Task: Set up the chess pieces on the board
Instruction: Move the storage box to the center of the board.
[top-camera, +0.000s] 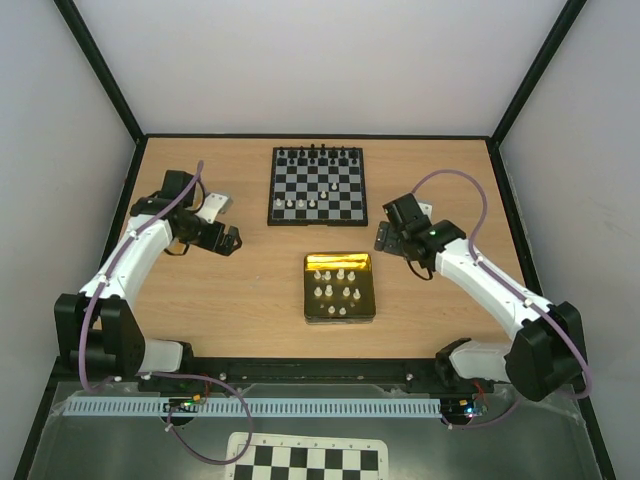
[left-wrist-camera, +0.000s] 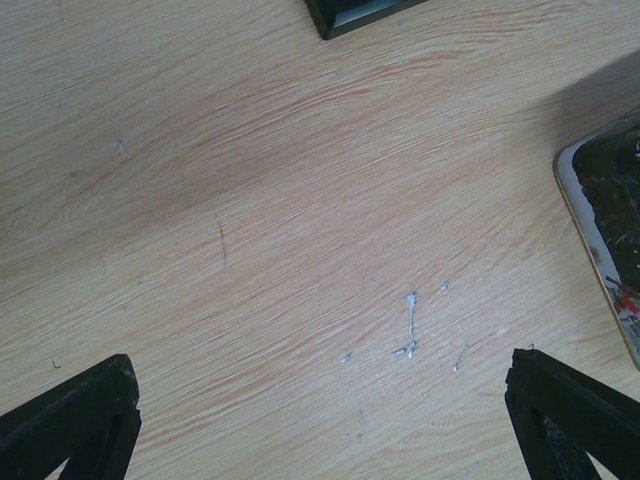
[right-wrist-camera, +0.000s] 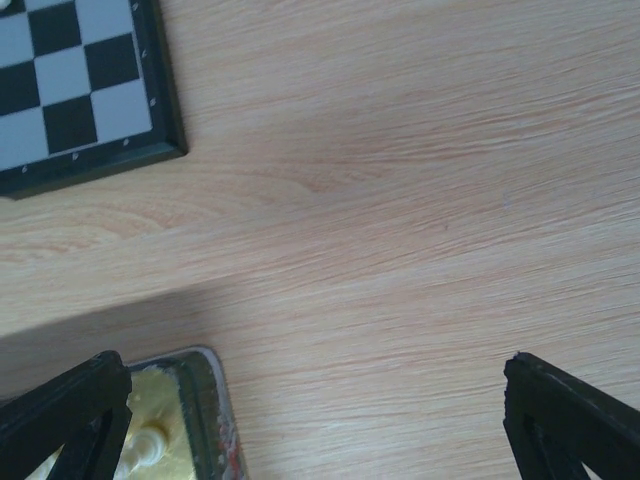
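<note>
From above we see the whole board (top-camera: 317, 186), black-framed with dark and pale squares, lying on the table (top-camera: 200, 300). Black pieces (top-camera: 318, 153) line its far edge, and a few of the cream chess pieces (top-camera: 303, 203) stand on its near rows. More of them stand in a gold tray (top-camera: 340, 318) on the near side of the board, close to it but apart. Only this view shows both arms: the left gripper (top-camera: 230, 225) off the board's near-left corner, the right gripper (top-camera: 385, 235) off its near-right corner. The left wrist view gives just a sliver of the board's corner, the tray's rim and pale scuff marks (left-wrist-camera: 410, 320) on the wood, with its fingers spread wide and empty. The right wrist view adds the board's squares up close and one cream piece inside the tray's corner; its fingers also stand wide apart, holding nothing.
</note>
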